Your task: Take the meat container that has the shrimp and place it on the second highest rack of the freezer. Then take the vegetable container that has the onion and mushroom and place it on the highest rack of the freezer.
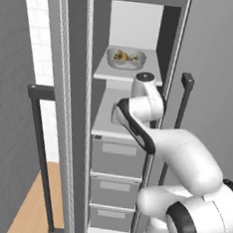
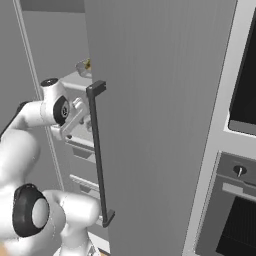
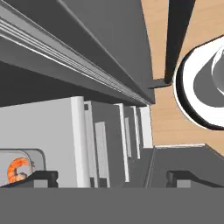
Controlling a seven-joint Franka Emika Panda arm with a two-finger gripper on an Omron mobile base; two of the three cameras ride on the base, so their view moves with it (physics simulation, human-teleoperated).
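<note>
In the left base view, the vegetable container (image 1: 126,58) with onion and mushroom (image 1: 121,55) is seen resting on the highest rack (image 1: 126,73) of the freezer (image 1: 69,109).

In the right base view, the gripper (image 2: 86,119) is seen beside the door handle (image 2: 98,155).

In the hand view, the fingertips (image 3: 41,177) are spread wide, with nothing between them; the shrimp (image 3: 17,169) lies in its meat container (image 3: 37,154) on the lower shelf (image 3: 43,124).
</note>
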